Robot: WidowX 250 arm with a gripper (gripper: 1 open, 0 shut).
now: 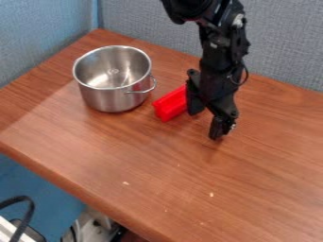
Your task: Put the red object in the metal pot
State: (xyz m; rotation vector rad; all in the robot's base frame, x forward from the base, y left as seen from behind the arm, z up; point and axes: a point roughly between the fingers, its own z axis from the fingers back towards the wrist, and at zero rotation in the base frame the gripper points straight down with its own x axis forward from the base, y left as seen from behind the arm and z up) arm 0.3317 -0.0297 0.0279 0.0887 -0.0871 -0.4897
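Holding my black gripper [209,121] spread wide, low over wooden surface [151,175]. Red block [172,103] lies on surface, partly behind one finger, just beside shiny metal pot [111,79], outside it. Pot upright.

A bright red, elongated rectangular block [171,103] lies flat on the brown desk [139,156], slanted, one end toward the desk's left edge and the other toward its far edge; part of it is hidden from view. It lies nearer the far edge than the near edge. Just beside it, closer to the desk's far left corner, a round, shiny steel pot [113,95] stands upright, its open mouth facing up. The pot has straight sides, a rolled rim and a thin wire handle on the side toward the block, which lies outside it.
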